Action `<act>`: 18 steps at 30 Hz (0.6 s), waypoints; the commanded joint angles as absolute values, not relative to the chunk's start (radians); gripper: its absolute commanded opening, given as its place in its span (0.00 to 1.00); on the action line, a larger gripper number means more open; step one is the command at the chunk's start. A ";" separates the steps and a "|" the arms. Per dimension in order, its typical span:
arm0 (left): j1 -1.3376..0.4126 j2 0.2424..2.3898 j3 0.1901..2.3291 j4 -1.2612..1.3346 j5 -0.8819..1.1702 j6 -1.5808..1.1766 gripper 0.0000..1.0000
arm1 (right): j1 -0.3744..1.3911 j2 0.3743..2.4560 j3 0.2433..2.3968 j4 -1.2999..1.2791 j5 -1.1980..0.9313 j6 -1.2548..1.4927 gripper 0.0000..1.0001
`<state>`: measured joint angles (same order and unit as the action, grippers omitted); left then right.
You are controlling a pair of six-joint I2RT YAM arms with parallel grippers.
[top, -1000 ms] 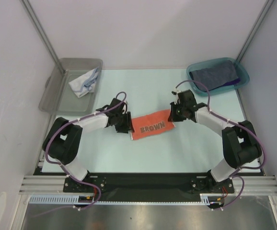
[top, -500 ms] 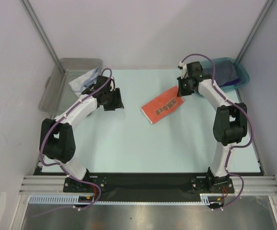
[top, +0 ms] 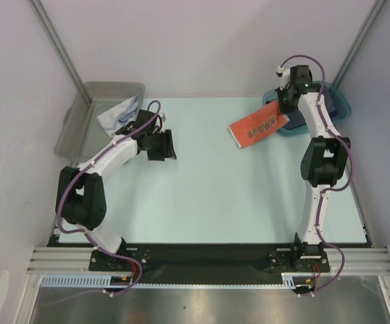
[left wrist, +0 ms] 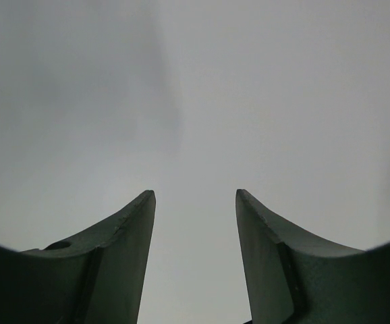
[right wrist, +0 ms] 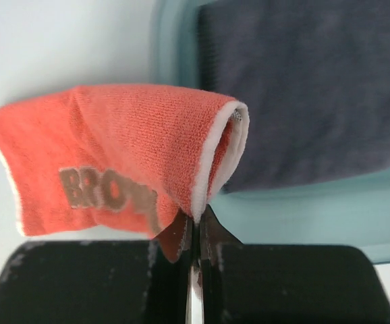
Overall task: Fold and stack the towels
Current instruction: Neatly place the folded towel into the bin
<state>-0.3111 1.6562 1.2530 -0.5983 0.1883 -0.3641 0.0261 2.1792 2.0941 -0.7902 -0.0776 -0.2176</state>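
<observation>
Orange-red towel (top: 254,127), pinched by 1 edge in the right tool (right wrist: 195,223), could slip short of the teal bin (right wrist: 283,216).

Top view: bright, even, diffuse light. The arms (top: 114,155) cast only faint, soft shadows on the counter (top: 202,202). Dull glare on the metal sill (top: 202,307) at the bottom.
Left wrist view: flat grey; left end effector (left wrist: 195,202) dark, slightly soft.
Right wrist view: towel (right wrist: 114,142) sharp; right end effector (right wrist: 196,226) blurred, underexposed.

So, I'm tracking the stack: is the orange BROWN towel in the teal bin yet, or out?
Out. The right gripper, shut on the orange towel, holds it folded beside the teal bin.
</observation>
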 commanded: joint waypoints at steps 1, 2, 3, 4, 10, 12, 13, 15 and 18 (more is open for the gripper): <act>-0.295 1.658 1.285 -0.592 0.245 -0.334 0.57 | -0.034 2.244 2.241 -0.839 -0.034 -0.287 0.00; -0.287 1.660 1.289 -0.589 0.268 -0.333 0.57 | -0.044 2.258 2.267 -0.842 -0.035 -0.291 0.00; -0.282 1.657 1.290 -0.583 0.281 -0.333 0.57 | -0.064 2.282 2.288 -0.841 -0.041 -0.307 0.00; -0.279 1.654 1.290 -0.580 0.291 -0.330 0.58 | -0.072 2.296 2.331 -0.839 -0.054 -0.317 0.00; -0.241 1.647 1.292 -0.577 0.330 -0.321 0.58 | -0.124 2.376 2.434 -0.786 -0.046 -0.360 0.00; -0.230 1.644 1.289 -0.568 0.357 -0.324 0.58 | -0.135 2.382 2.433 -0.743 -0.045 -0.360 0.00; -0.227 1.643 1.286 -0.565 0.365 -0.327 0.58 | -0.144 2.387 2.433 -0.730 -0.040 -0.367 0.00; -0.222 1.640 1.285 -0.555 0.385 -0.328 0.58 | -0.155 2.399 2.434 -0.690 -0.034 -0.371 0.00; -0.215 1.632 1.279 -0.539 0.403 -0.334 0.59 | -0.182 2.407 2.434 -0.641 -0.011 -0.361 0.00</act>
<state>-0.2253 1.6573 1.2530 -0.5823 0.3462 -0.3458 -0.1463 2.3943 2.3802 -0.7532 -0.0635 -0.3420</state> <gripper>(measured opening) 0.582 0.033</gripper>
